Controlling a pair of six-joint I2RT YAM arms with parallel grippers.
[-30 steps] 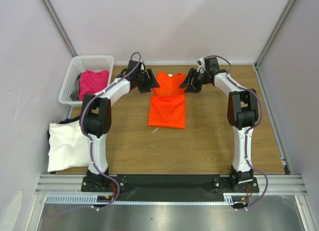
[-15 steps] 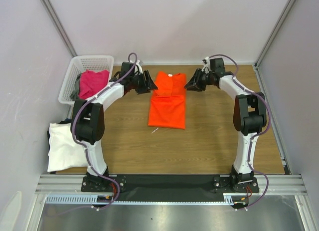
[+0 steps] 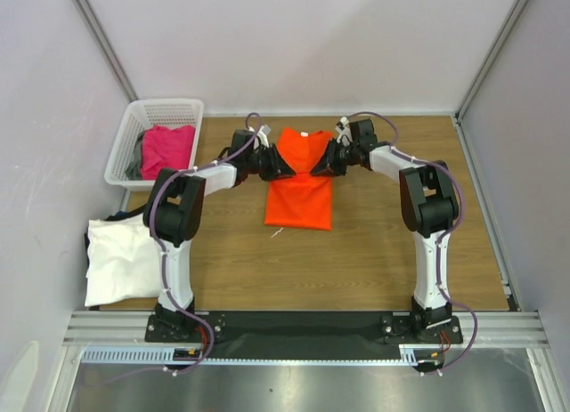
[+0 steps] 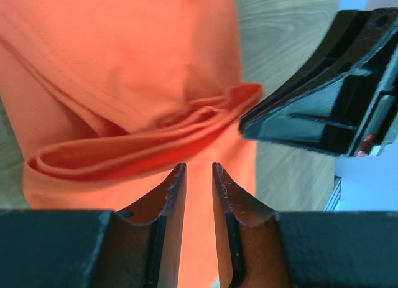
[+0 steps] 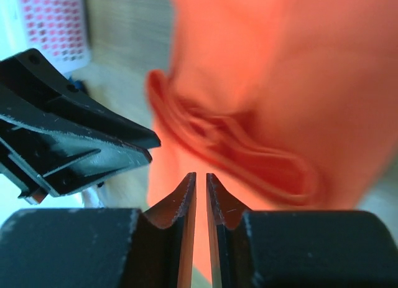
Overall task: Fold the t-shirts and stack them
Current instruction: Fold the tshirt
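You've swung the left gripper (image 3: 272, 164) and right gripper (image 3: 329, 160) inward onto the middle of the orange t-shirt (image 3: 300, 201), right of the basket (image 3: 165, 104); jaws narrowed almost together; whether they pinch cloth, I can't tell; probably the next fold's grasp.

Ahead of my right gripper (image 5: 200, 175), orange t-shirt (image 5: 267, 95) blurred, beyond my left gripper (image 4: 199, 167) its edges cut off, I cannot tell whether either gripper pinches cloth
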